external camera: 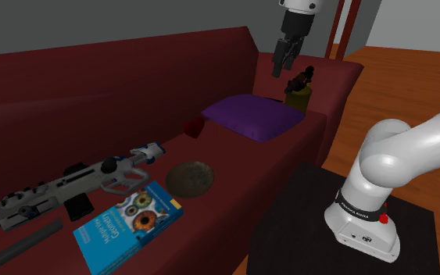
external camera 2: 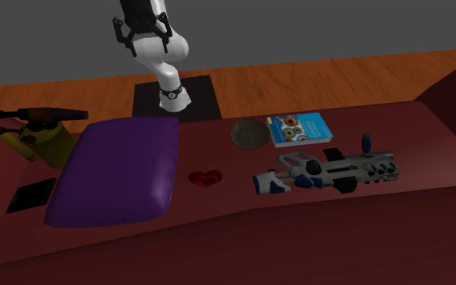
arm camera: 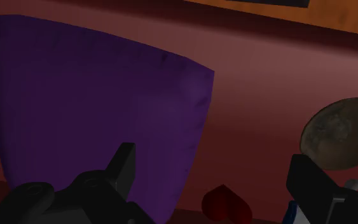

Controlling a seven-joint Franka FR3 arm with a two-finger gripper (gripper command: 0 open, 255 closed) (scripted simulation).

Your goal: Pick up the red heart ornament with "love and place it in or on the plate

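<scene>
A deep red sofa (external camera: 116, 86) with a tall backrest spans the scene, dimly lit. Behind it rises a plain grey wall (external camera: 93, 23). Orange-brown wooden floor (external camera: 413, 78) lies beyond the sofa's arm, where two reddish uprights (external camera: 353, 23), perhaps a door frame, stand

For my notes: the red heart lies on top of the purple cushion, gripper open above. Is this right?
Not quite: the red heart lies on the sofa seat beside the purple cushion, not on it; the second exterior view shows this. The gripper is open above.
</scene>
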